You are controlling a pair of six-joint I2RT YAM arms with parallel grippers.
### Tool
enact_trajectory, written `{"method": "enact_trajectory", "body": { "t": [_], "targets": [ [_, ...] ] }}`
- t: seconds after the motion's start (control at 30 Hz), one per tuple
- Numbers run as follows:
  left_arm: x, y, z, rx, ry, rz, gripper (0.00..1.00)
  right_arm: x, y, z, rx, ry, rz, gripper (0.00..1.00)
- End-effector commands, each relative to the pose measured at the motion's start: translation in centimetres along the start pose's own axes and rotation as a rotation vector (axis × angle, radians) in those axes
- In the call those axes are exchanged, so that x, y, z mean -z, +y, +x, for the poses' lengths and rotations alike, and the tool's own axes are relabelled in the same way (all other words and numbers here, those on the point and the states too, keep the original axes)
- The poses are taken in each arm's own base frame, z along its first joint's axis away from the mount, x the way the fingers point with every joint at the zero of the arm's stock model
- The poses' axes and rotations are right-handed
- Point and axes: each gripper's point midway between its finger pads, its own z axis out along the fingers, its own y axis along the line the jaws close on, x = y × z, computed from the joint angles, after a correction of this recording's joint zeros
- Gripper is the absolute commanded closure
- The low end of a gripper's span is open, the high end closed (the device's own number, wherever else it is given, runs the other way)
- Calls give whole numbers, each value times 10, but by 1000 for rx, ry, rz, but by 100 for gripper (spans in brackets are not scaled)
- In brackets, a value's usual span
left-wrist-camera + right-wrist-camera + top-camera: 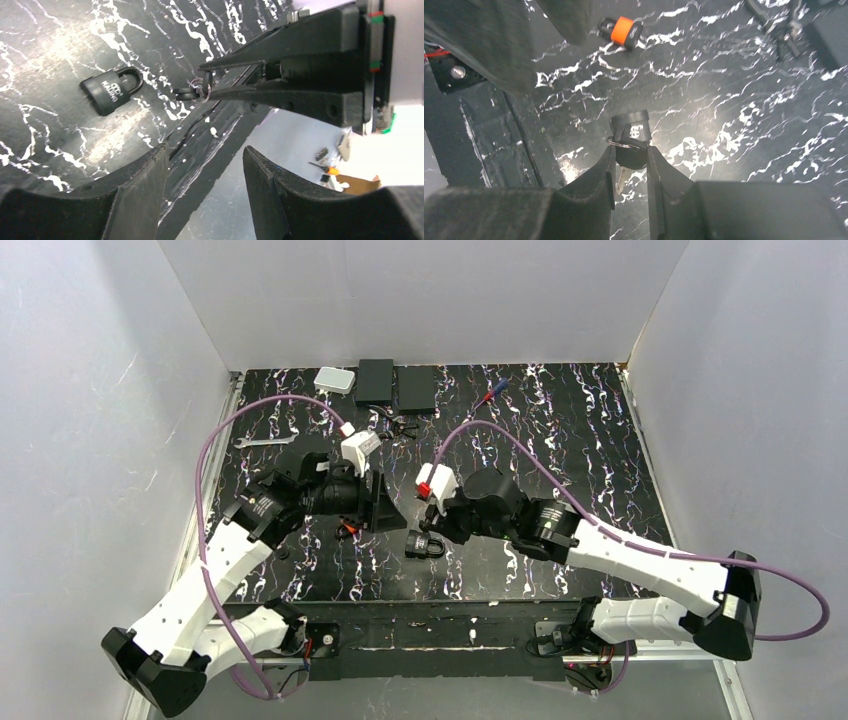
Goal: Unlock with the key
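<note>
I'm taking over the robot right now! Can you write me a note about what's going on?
Left gripper: open, empty.
Right gripper: shut on the key, pinching its black head.
Padlock: lying flat on the table, shackle closed, key not in it.
Small orange-and-black thing lies near the left arm; can't tell what.
Done: key gripped. Left: put key into padlock, turn, open it.

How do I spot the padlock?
Find the black marbled table, then its front edge between the two arms. The padlock lies there by the right hand. It is a black block with a curved shackle and white letters, unlike the tiny key that hand holds.
</note>
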Motion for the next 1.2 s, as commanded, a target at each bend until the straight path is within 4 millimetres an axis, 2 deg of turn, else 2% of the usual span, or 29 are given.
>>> {"method": "enact_trajectory", "body": {
  "t": [0.0, 0.17, 0.37, 0.5, 0.83, 1.17],
  "targets": [
    [8, -32, -30, 80, -56, 88, 45, 19, -4, -61, 73, -196, 7, 99],
    [9, -39, -49, 157, -48, 73, 51, 28, -3, -85, 99, -251, -7, 99],
    [4, -43, -59, 187, -25, 75, 56, 31, -2, -99, 132, -271, -16, 99],
    [-6, -40, -56, 209, 18, 82, 60, 31, 3, -102, 154, -275, -46, 99],
    [-12, -32, -47, 227, 58, 71, 68, 33, 4, -108, 167, -287, -46, 99],
    [-15, -27, -34, 241, 99, 61, 68, 34, 1, -118, 167, -314, -27, 99]
  ]
}}
